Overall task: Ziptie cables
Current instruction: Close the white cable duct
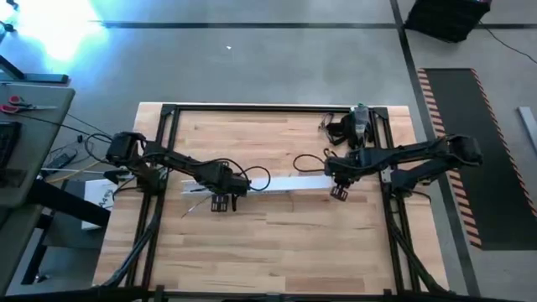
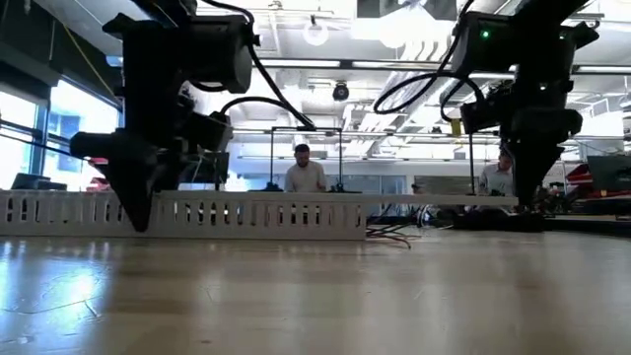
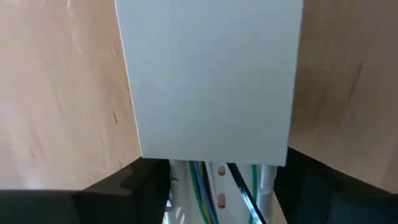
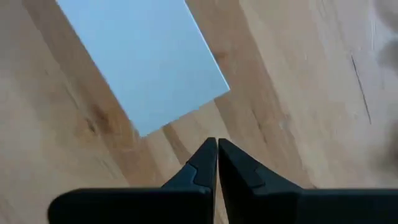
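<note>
Left wrist view, cover strip (image 3: 208, 81) hiding cables (image 3: 202, 186)

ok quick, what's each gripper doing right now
Left gripper: open, fingers either side of the slotted channel holding the cables.
Right gripper: shut, holding nothing, beside the white cover strip.

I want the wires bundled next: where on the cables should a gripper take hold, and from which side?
Probably at the short stretch of cables showing past the cover strip end, inside the slotted channel. Come straight down, fingers closing across the run: the channel walls block sideways approach, and the cover hides most of the rest. The left gripper hangs nearest.
</note>
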Action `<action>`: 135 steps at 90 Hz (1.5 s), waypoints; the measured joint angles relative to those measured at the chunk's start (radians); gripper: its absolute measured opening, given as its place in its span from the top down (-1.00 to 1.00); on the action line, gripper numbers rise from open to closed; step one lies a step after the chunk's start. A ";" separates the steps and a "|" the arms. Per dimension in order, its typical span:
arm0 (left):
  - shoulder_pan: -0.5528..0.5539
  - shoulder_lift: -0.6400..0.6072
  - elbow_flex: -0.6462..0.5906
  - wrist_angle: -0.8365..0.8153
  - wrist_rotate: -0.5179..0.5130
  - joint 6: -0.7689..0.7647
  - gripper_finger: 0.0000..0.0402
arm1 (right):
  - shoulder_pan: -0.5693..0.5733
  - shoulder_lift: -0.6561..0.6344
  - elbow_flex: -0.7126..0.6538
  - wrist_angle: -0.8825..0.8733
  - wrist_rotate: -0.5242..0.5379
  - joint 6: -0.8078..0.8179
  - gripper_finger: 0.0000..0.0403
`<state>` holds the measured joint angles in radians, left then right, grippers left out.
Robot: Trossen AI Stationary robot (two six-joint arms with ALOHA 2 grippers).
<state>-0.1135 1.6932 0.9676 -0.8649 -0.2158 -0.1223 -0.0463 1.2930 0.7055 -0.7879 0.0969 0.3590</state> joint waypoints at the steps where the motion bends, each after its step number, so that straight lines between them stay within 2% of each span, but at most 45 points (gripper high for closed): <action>1: 0.000 0.000 0.000 0.000 0.000 0.000 -0.10 | 0.000 0.000 0.000 0.007 -0.002 -0.001 1.00; 19: -0.001 0.000 -0.003 -0.015 0.001 -0.008 -0.10 | 0.000 0.001 -0.003 0.111 -0.040 -0.035 1.00; 40: -0.001 0.000 -0.003 -0.014 0.001 -0.011 -0.10 | 0.001 -0.013 -0.004 0.122 -0.001 -0.057 1.00; 62: -0.001 0.000 0.002 0.032 -0.002 0.014 -0.10 | 0.001 -0.152 0.004 0.017 -0.028 -0.037 1.00; 75: -0.001 0.000 0.002 0.083 0.031 0.016 -0.10 | 0.002 -0.221 0.002 -0.077 -0.109 0.046 1.00; 89: -0.002 0.000 0.002 0.106 0.038 0.014 -0.10 | 0.018 -0.230 -0.001 -0.182 -0.093 0.144 1.00; 114: -0.001 0.000 0.002 0.112 0.040 0.003 -0.10 | 0.053 -0.225 -0.086 -0.153 -0.048 0.280 1.00; 135: -0.001 0.000 0.001 0.123 0.046 0.003 -0.10 | 0.058 -0.209 -0.133 0.046 -0.072 0.287 1.00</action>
<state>-0.1146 1.6932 0.9684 -0.7422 -0.1696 -0.1196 0.0116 1.0842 0.5721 -0.7420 0.0247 0.6461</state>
